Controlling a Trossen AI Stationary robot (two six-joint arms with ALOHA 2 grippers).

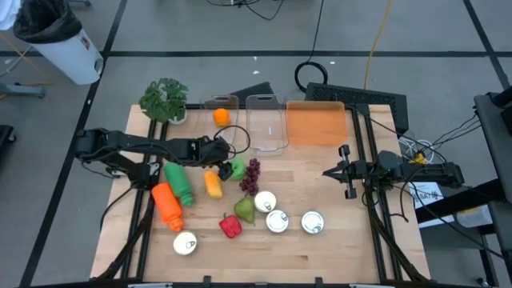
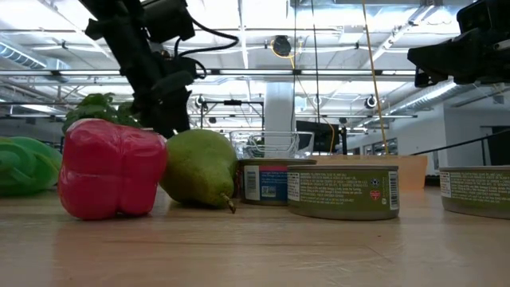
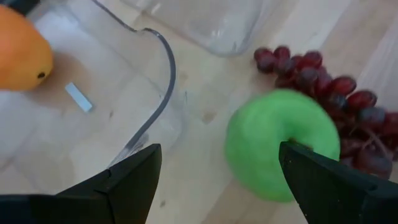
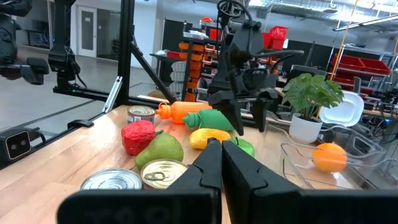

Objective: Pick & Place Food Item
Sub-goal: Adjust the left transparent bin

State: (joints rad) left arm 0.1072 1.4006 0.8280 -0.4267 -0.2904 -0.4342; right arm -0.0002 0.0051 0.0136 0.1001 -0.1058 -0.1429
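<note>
A green apple (image 3: 273, 143) lies on the table beside dark red grapes (image 3: 329, 93), also seen from above as the apple (image 1: 238, 169) and the grapes (image 1: 252, 174). My left gripper (image 3: 219, 149) hovers open just above the apple, one finger over its edge and the other over bare wood; from above it (image 1: 226, 164) sits at the table's middle left. An orange (image 1: 221, 116) rests in a clear container (image 1: 222, 104). My right gripper (image 4: 221, 152) is shut and waits at the table's right (image 1: 326, 172).
A second clear container (image 1: 266, 122) and an orange tray (image 1: 316, 124) sit at the far edge. A pear (image 1: 244, 210), red pepper (image 1: 230, 226), several cans (image 1: 277, 222), green (image 1: 180, 182) and orange (image 1: 166, 206) bottles, a yellow item (image 1: 213, 184) and a plant (image 1: 164, 100) crowd the left half.
</note>
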